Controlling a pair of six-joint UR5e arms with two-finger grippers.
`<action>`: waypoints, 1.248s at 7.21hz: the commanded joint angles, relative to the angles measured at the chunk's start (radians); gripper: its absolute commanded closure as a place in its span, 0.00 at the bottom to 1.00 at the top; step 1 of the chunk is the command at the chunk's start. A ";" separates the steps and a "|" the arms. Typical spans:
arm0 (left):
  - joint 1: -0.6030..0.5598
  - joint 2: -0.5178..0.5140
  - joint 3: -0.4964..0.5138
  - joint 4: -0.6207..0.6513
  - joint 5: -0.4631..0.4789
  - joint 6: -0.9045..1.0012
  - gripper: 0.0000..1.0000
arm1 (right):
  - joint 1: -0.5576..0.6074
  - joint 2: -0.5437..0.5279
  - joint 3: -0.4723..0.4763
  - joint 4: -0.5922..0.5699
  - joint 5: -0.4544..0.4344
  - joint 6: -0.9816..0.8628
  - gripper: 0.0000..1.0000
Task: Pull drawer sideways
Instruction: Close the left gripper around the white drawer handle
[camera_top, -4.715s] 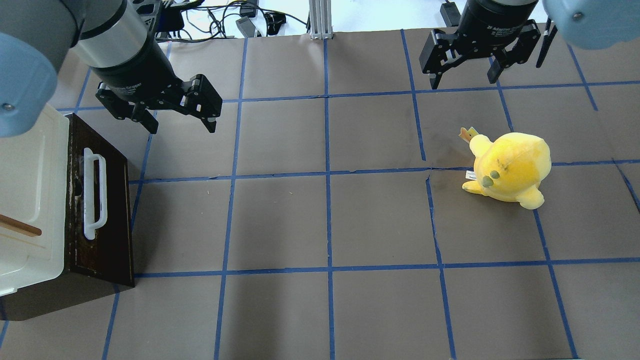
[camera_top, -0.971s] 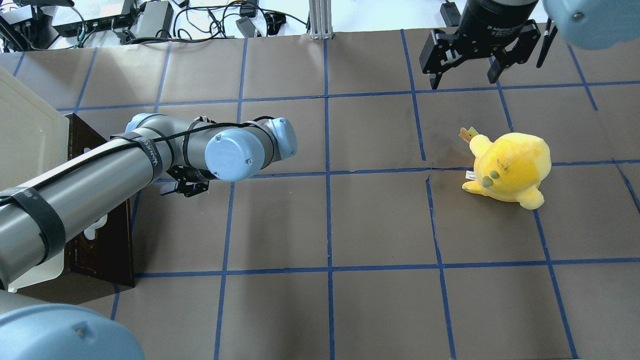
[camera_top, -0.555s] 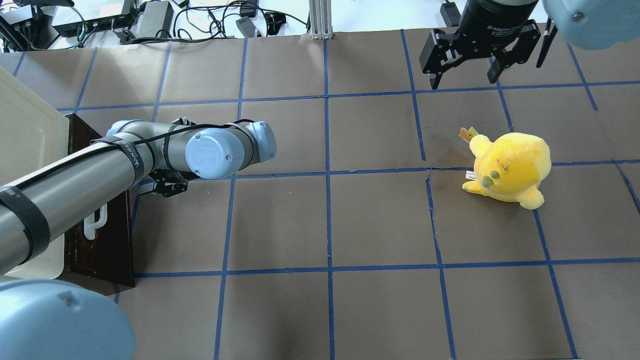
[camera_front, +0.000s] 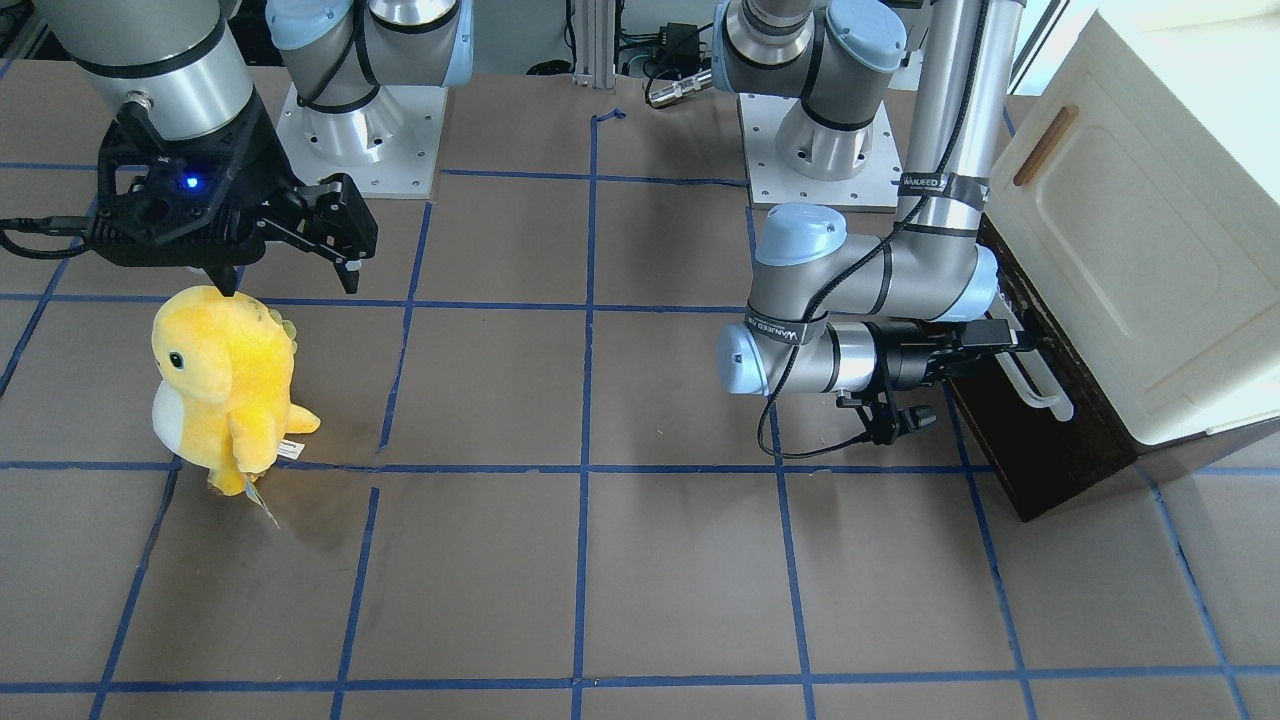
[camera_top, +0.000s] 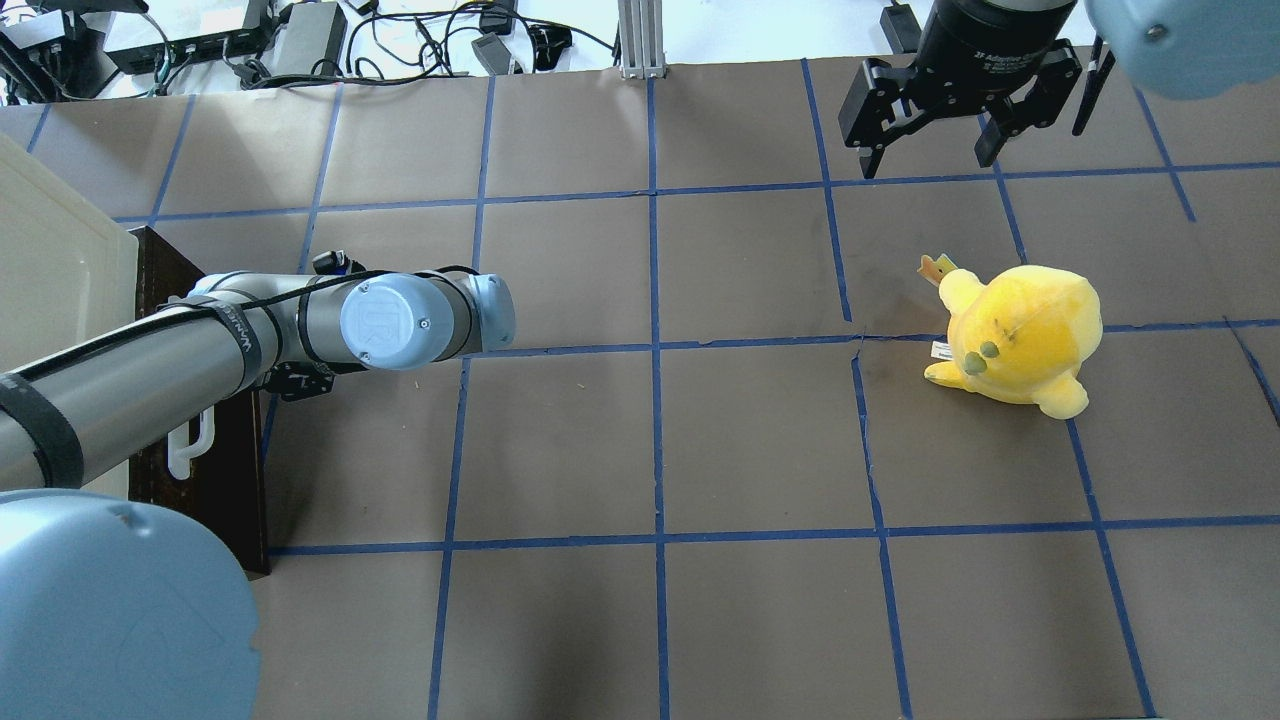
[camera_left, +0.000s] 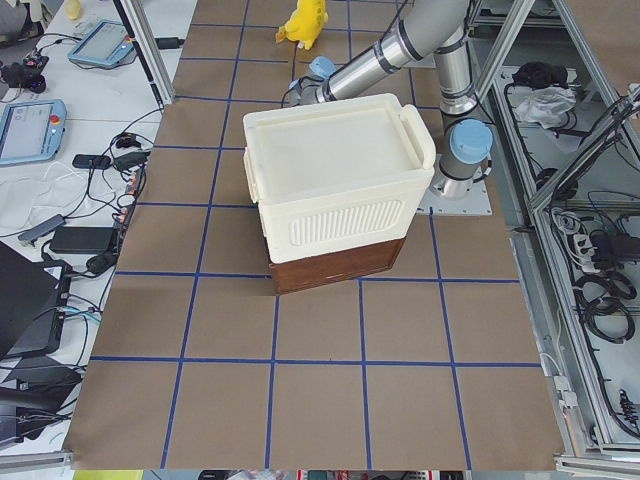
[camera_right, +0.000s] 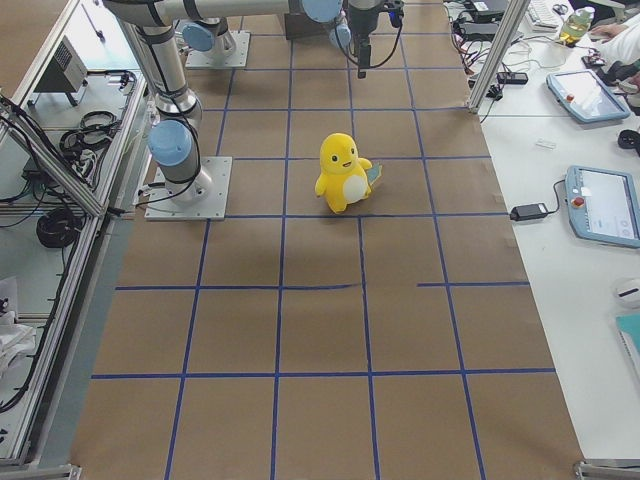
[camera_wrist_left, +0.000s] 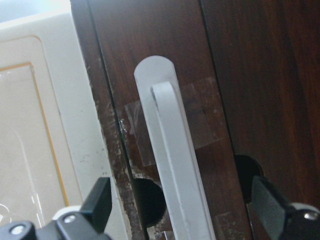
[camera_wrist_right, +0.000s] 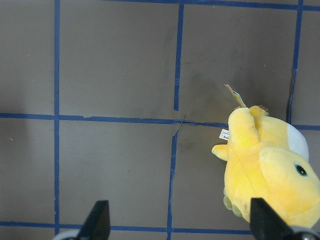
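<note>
**Left gripper spread around the drawer handle, right arm idle over the plush**

The drawer (camera_front: 1010, 455) sits at the counter's (camera_top: 650, 450) far end on the robot's left side. It forms the dark brown base under a cream cabinet (camera_front: 1130, 230), whose small wooden handle (camera_front: 1043, 145) shows higher up on the cream door. The drawer's front faces the middle of the counter and carries a long white bar handle (camera_front: 1042, 392), fixed over a patch of clear tape.

The left arm reaches low across the counter with its wrist turned sideways toward the drawer front. The left gripper (camera_wrist_left: 182, 209) is released. In the left wrist view its two dark fingers (camera_wrist_left: 97, 204) stand wide apart, one on each side of the white bar. Brown wood shows between the bar and each finger, so neither finger touches it. Dark rounded cutouts show in the drawer face just beside the handle. The overhead view hides this gripper under the forearm and elbow.

The right gripper (camera_top: 928, 150) hangs over the counter's far right part, pointing down, released and holding nothing. A yellow plush toy (camera_top: 1020, 335) stands on the counter near it, nearer the robot and well apart from the drawer.
</note>
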 joint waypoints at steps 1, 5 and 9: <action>0.001 -0.002 -0.001 -0.001 0.020 0.000 0.17 | 0.000 0.000 0.000 0.000 0.000 -0.002 0.00; 0.001 -0.001 0.000 -0.001 0.022 0.001 0.62 | 0.000 0.000 0.000 0.000 0.000 0.000 0.00; 0.001 -0.002 0.007 -0.001 0.020 0.007 0.96 | 0.000 0.000 0.000 0.000 0.000 0.000 0.00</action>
